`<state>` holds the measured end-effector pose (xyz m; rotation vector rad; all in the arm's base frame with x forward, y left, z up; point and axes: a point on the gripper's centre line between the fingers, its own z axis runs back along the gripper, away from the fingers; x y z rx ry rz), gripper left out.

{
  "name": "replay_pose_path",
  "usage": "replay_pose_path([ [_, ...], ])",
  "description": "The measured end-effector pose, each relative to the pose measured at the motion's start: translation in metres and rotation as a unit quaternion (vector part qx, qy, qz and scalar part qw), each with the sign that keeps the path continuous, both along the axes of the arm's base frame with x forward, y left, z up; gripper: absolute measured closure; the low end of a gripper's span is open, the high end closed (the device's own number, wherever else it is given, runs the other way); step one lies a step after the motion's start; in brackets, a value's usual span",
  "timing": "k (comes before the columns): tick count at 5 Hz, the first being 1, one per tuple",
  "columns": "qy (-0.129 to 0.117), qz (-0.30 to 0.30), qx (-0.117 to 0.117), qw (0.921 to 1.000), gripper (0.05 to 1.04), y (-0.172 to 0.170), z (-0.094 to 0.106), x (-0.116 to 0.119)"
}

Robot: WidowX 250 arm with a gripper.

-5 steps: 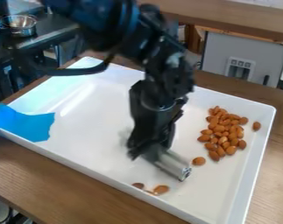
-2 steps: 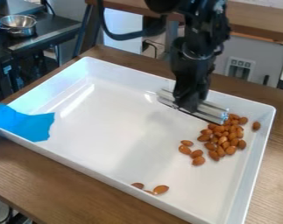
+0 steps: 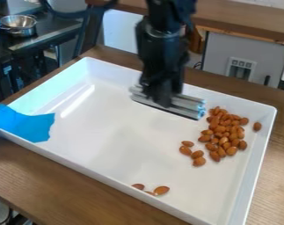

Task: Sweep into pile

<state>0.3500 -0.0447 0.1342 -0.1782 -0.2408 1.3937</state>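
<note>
1. Toward the upper middle of the frame, your pincer (image 3: 162, 97) hangs down over the far part of the white tray (image 3: 202, 94), clenched on a silver bar (image 3: 189, 103).
2. Slanting from upper left to lower right, the bar has its right end just left of the top of the almond pile (image 3: 224, 134). You cannot tell whether it touches the tray floor.
3. At the right of the frame, you have that pile bunched inside the tray, with a lone almond (image 3: 257, 126) apart from it on the right, near the tray's wall.
4. Just off the pile's lower left, you see four loose almonds (image 3: 197, 154) in a short, uneven line.
5. At the bottom middle, you have three stray almonds (image 3: 162, 190) close by the tray's near wall, partly hidden by its rim.
6. Under the tray you have a brown wooden desk (image 3: 56, 180), and over the tray's left corner lies a blue sheet (image 3: 23, 124).
7. At the upper left, beyond the desk, a metal bowl (image 3: 17, 26) sits on a dark worktop (image 3: 52, 27).
</note>
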Motion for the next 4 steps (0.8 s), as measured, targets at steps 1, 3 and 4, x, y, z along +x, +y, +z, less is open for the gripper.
replay_pose_path([
  [1, 0.041, -0.011, 0.006, 0.9991, 0.733, 0.005, -0.011, -0.03],
  [3, 0.106, -0.021, 0.029, 0.9937, 0.733, 0.001, -0.049, -0.072],
  [4, 0.121, -0.023, 0.035, 0.9918, 0.733, -0.011, -0.058, -0.083],
])
